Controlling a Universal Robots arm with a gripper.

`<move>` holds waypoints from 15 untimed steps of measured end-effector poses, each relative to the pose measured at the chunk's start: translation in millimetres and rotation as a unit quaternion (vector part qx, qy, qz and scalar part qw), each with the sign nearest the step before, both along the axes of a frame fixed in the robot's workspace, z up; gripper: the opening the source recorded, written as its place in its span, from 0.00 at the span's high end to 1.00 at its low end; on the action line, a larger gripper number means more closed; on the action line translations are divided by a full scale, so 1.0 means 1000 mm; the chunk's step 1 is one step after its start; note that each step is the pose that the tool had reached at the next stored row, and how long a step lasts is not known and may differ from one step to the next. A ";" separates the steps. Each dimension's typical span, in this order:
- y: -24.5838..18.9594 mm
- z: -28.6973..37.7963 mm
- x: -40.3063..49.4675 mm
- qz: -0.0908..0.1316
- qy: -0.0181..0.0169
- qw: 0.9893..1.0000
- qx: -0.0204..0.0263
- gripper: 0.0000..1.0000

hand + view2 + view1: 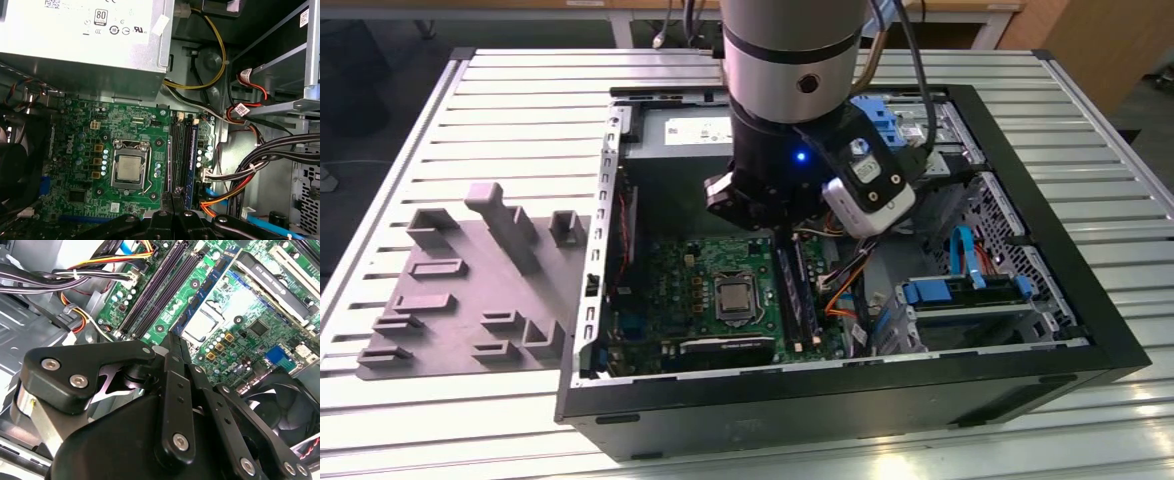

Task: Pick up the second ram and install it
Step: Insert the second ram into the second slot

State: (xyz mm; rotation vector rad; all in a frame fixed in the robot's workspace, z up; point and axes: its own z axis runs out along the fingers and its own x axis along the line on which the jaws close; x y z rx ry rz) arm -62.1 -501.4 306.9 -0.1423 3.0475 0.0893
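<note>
Tabletop of ribbed silver metal (pixel 520 80) in the exterior view, bearing a black open-sided computer case (pixel 854 405) and, at the exterior view's left, a grey plastic holder tray of upright blocks (pixel 454 300). Silver-and-black robot arm (pixel 787 60) reaching down into the case, black gripper (pixel 781 232) just above the green motherboard (pixel 660 290). Long, narrow, near-black second ram (pixel 790 280) held in the fingertips above the board, near the dark slot bank (pixel 811 340) beside the square silver processor (pixel 736 298), directly under the gripper.

Second wrist view: gripper (pixel 172 342) with its 2 black fingers (pixel 175 365) drawn tight together, no gap at the tips; slot bank (pixel 157 287) just beyond them. Stick held at the tips, clear of the slots here.

First wrist view: gripper (pixel 172 200) closed likewise, near 1 end of the slot bank (pixel 181 150), processor (pixel 129 167) on 1 side of the bank, bundled orange, yellow and black cables (pixel 240 180) on the other.
</note>
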 end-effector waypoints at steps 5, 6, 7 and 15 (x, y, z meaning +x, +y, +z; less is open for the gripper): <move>0.0000 -0.0033 0.0000 0.000 0.000 1.000 0.000 0.89; 0.0000 -0.0038 0.0000 0.000 0.000 1.000 0.000 0.89; 0.0000 -0.0043 0.0000 0.000 0.000 1.000 0.001 0.89; 0.0000 -0.0073 0.0001 0.000 0.000 1.000 0.002 0.89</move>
